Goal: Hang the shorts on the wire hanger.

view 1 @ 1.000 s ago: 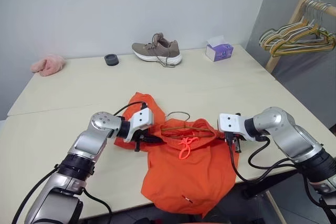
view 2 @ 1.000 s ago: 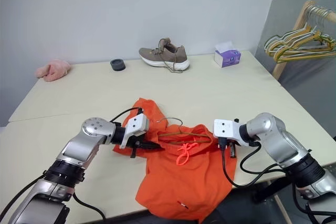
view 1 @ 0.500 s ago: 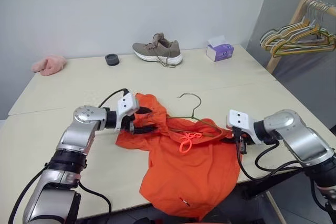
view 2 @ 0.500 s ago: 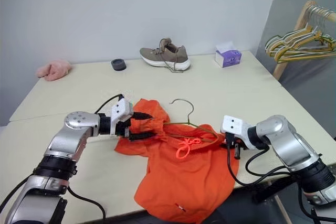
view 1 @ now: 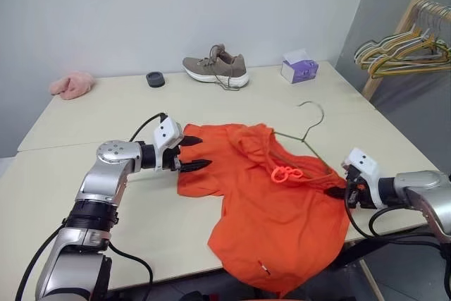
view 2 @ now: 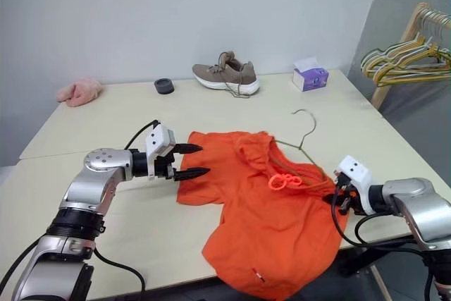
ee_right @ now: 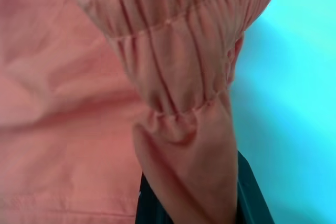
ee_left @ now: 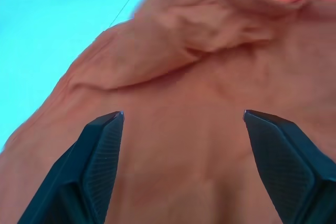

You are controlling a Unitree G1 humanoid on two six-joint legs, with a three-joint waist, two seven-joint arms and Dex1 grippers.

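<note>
Shorts [view 1: 275, 202]: lay on the bench's [view 1: 106, 111] near edge, over the wire hanger [view 1: 304, 135].
Left end effector [view 1: 193, 154]: spread wide, at the shorts' left edge.
Right end effector [view 1: 341, 192]: pinched the waistband.

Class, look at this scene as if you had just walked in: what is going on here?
A two-armed robot is working orange shorts onto a wire hanger on a table. Its right gripper is shut on the waistband at the shorts' right edge. Its left gripper is open at the shorts' left edge, holding nothing. The hanger's hook pokes out beyond the fabric.
</note>
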